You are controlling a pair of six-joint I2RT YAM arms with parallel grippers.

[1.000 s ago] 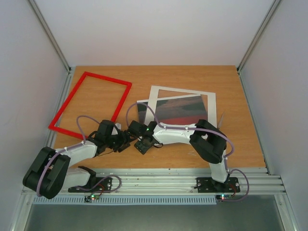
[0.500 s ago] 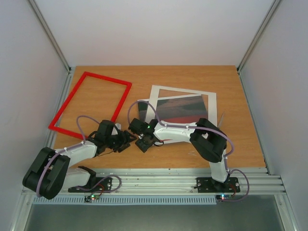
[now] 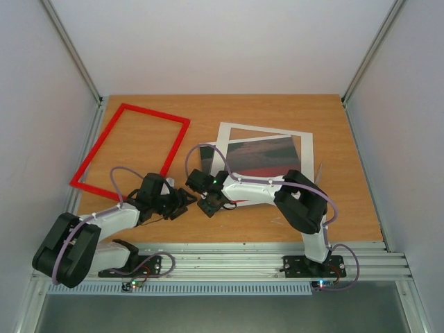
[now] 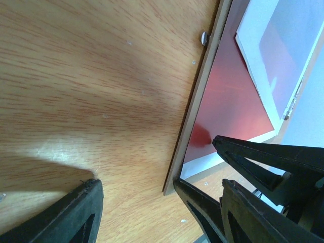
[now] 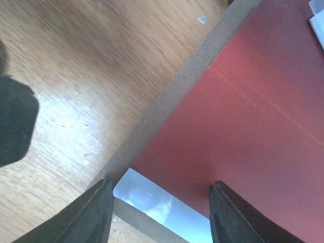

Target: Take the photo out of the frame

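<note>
The photo (image 3: 263, 168) lies on the bench (image 3: 354, 201), long axis 9 to 3 o'clock, apart from the frame (image 3: 155, 112) at 10. The right pincer (image 3: 208, 206), spread, straddles its near-left corner. The left pincer (image 3: 177, 206), also spread, sits just beside at 9.

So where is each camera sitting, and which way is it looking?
Top camera: high behind the arms, looking down on the table, the red frame, the left arm and right arm.
Left wrist camera: on the left arm, looking down past the left gripper's fingers at the brown board and the photo.
Right wrist camera: on the right arm, looking down past the right gripper's fingers at the photo's corner.
Shared: both wrist views show the photo on the brown board.
</note>
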